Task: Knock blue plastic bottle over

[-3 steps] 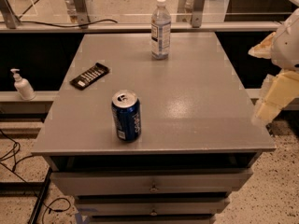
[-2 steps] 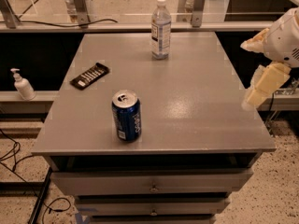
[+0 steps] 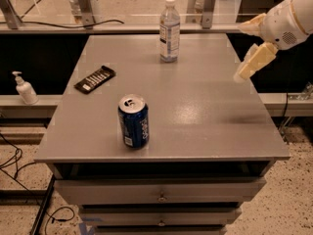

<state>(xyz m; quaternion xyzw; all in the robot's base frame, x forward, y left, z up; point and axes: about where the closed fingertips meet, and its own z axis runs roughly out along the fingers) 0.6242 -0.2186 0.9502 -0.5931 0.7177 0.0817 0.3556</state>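
Note:
The blue plastic bottle (image 3: 169,31) is clear and slim, with a white cap and a white-and-blue label. It stands upright near the far edge of the grey table (image 3: 195,111). My gripper (image 3: 240,53) hangs over the table's right edge, to the right of the bottle and well apart from it. Its two cream fingers (image 3: 256,61) are spread apart and hold nothing.
A dark blue soda can (image 3: 133,121) stands near the front of the table. A flat black packet (image 3: 95,79) lies at the left. A small white pump bottle (image 3: 24,88) stands on a ledge left of the table. Drawers sit below the tabletop.
My gripper has moved toward the far side and to the left, from beside the table's right edge to above it, nearer the bottle. The bottle, can and packet have not moved.

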